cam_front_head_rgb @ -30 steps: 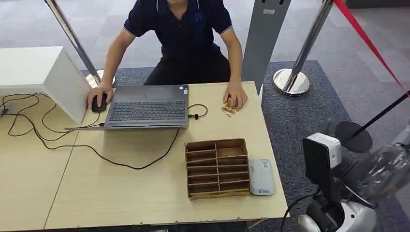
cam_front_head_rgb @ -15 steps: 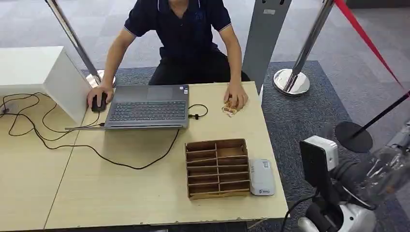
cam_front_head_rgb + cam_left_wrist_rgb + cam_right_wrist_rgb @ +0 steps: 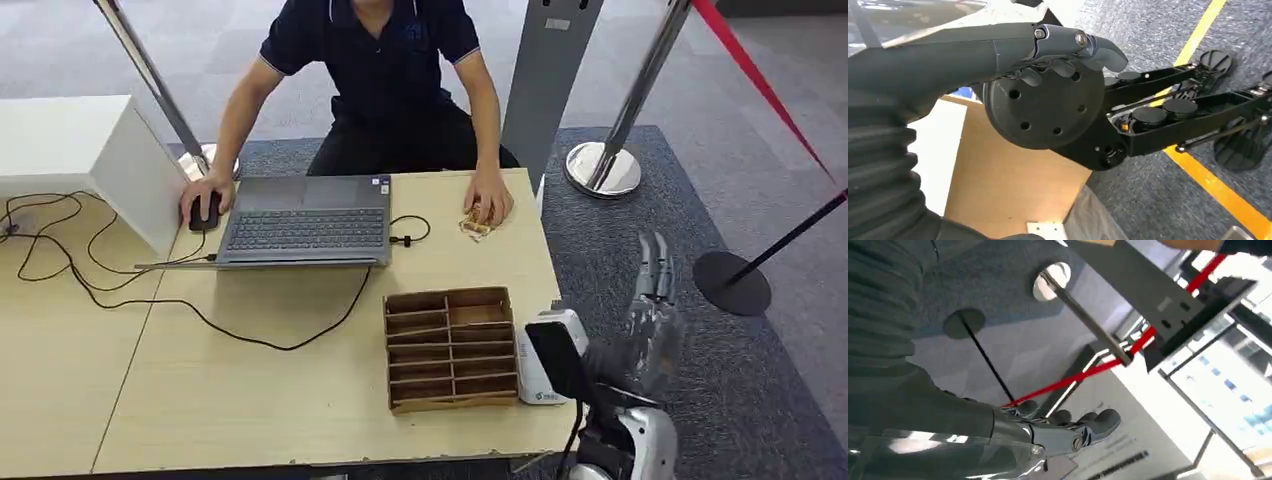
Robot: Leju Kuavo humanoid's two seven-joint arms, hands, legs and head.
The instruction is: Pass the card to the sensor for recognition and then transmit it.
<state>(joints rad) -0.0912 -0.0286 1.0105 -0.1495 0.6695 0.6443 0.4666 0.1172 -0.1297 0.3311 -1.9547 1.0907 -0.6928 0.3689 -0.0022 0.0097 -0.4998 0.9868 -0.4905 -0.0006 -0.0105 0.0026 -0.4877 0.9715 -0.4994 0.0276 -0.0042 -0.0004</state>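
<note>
Wooden worktop (image 3: pixel 250 400) carries an open laptop (image 3: pixel 305 220) at the far side, in front of a seated person (image 3: pixel 385 80). Compartmented wooden card box (image 3: pixel 450 348) sits near-right, white sensor (image 3: pixel 538 372) touching its right side. Right hand (image 3: pixel 650 310) raised beside the worktop's right edge, fingers extended, holding nothing. Left hand (image 3: pixel 1058 50) empty, fingers extended. Small card (image 3: pixel 476 226) lies under the person's hand (image 3: pixel 490 205).
</note>
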